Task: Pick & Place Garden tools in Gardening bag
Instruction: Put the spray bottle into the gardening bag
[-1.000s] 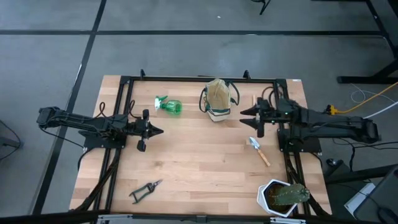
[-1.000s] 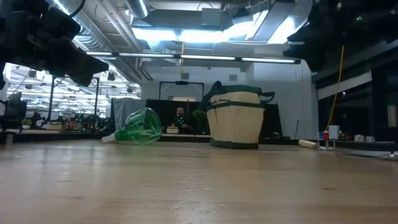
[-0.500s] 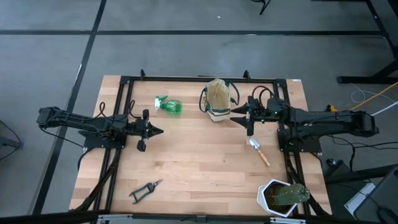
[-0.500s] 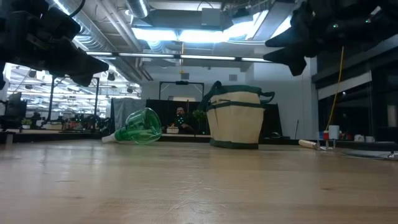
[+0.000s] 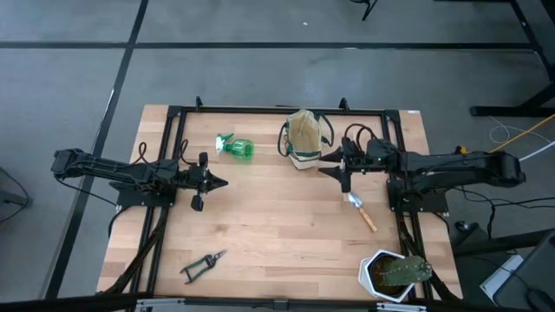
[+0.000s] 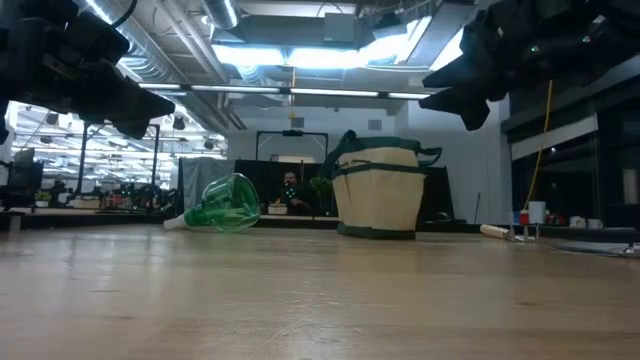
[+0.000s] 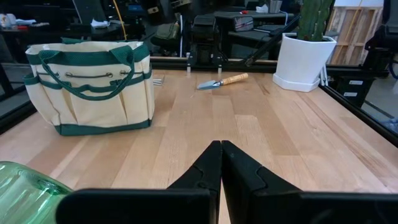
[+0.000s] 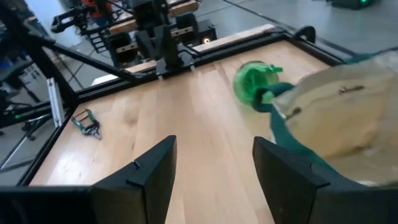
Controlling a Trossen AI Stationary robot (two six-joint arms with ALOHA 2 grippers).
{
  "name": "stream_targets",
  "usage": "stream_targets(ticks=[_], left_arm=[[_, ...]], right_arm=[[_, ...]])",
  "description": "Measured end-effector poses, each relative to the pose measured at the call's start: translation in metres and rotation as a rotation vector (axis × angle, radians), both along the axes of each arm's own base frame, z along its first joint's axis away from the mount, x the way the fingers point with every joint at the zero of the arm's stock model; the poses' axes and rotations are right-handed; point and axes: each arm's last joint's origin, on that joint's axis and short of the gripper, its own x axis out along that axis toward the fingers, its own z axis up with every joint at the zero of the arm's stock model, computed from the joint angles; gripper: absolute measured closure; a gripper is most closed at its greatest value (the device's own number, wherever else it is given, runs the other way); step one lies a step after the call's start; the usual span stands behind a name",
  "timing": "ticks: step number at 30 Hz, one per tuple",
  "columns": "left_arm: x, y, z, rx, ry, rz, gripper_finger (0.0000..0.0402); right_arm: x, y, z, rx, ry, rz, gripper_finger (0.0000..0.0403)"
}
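Beside the gardening bag (image 5: 303, 139), right gripper (image 5: 323, 170) partly open, seemingly empty

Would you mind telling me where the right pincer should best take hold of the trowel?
Probably the wooden handle, from straight above. The trowel lies flat on the table, its blade toward the bag, its handle slim and clear of everything. The open right pincer hovers just beyond the blade.

On the table I count one gardening bag (image 5: 303, 139) at the far side, one green spray bottle (image 5: 236, 148) to its left, one hand trowel (image 5: 362, 211) at the right, one pair of pruning shears (image 5: 203, 264) near the left corner, and one white pot (image 5: 392, 275) (with a green plant). There are two arms, left (image 5: 130, 173) and right (image 5: 442, 169).
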Motion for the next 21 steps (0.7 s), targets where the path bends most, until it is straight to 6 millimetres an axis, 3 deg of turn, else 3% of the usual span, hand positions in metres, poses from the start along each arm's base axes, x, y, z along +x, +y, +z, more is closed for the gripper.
stream_targets(ticks=[15, 21], left_arm=[[0.0, 0.0, 0.0, 0.0, 0.0, 0.0, 0.0398], [0.0, 0.003, 0.005, -0.034, -0.055, 0.105, 0.0398]], right_arm=[[0.007, 0.016, -0.005, -0.128, 0.012, 0.113, 0.0188], [0.007, 0.016, -0.005, -0.236, 0.012, 0.142, 0.0188]])
